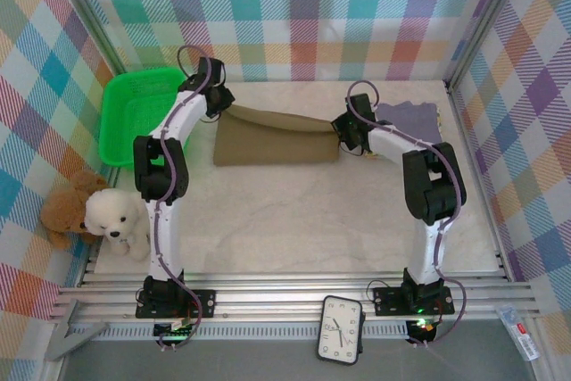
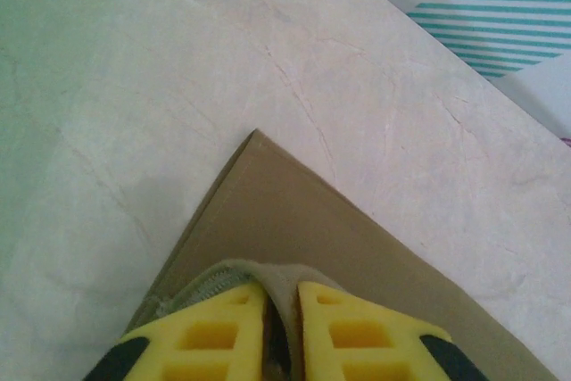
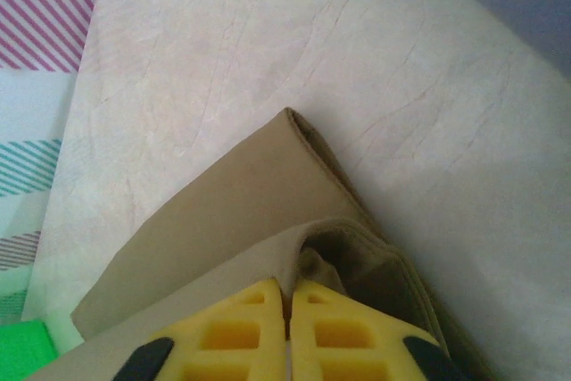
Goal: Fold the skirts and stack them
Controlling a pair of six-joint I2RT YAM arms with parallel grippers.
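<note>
An olive-khaki skirt (image 1: 277, 142) lies flat at the back middle of the table, its near edge lifted and folded over toward the back. My left gripper (image 1: 225, 106) grips the skirt's front left corner. In the left wrist view the yellow fingers (image 2: 223, 327) stand close together with a fold of olive cloth (image 2: 294, 220) between them. My right gripper (image 1: 340, 134) holds the front right corner, and its fingers (image 3: 241, 332) are nearly touching, pinching the cloth's edge (image 3: 232, 202). A folded grey-lavender skirt (image 1: 410, 118) lies at the back right.
A green basket (image 1: 138, 113) stands at the back left. Two plush toys (image 1: 67, 211) (image 1: 116, 216) sit at the left table edge. A clock (image 1: 341, 327) lies on the front rail. Plaid walls enclose the table.
</note>
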